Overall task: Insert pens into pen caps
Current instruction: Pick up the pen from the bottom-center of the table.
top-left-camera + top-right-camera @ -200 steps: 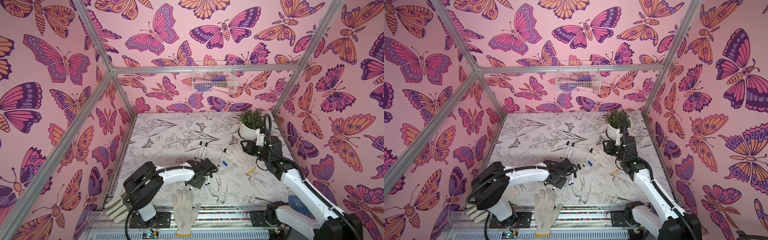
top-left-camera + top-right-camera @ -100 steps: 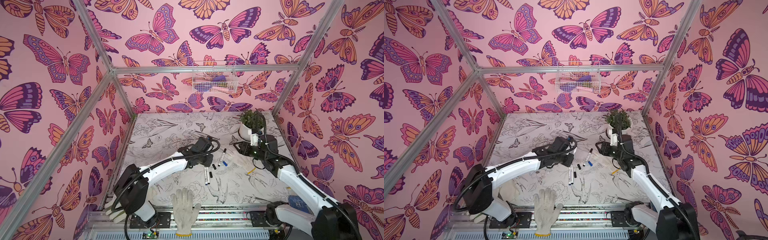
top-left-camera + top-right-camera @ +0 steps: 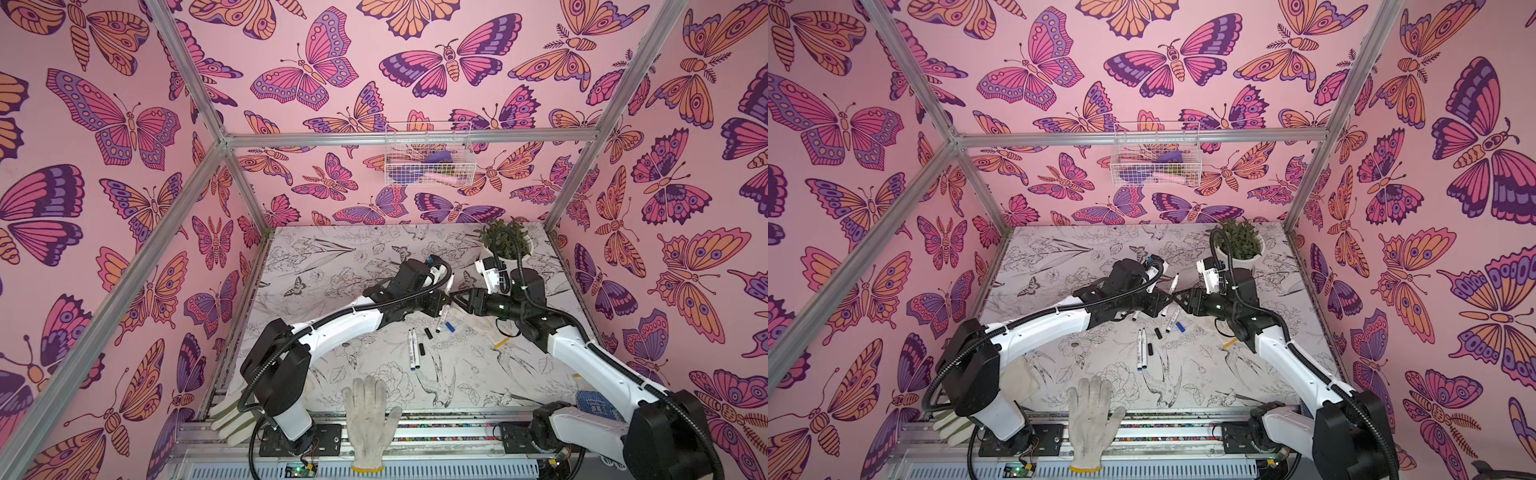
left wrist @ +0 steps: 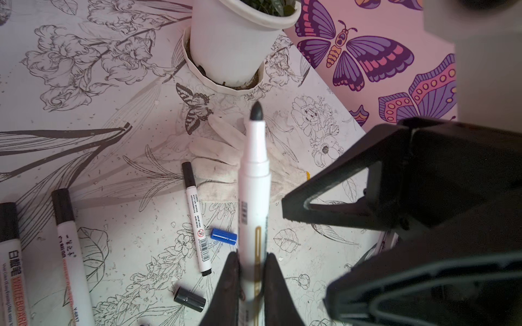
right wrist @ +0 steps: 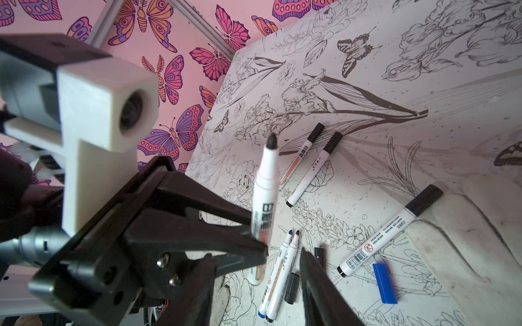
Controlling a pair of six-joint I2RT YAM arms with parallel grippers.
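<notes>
Between the clamped left fingers 1 pen is now lifted off the counter; right fingers, apart, probably need a cap next.

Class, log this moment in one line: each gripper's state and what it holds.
left gripper: shut on uncapped pen | right gripper: open, empty | blue cap: on table

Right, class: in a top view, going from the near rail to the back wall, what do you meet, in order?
White glove → pair of uncapped pens → blue cap → potted plant → wire basket.
</notes>
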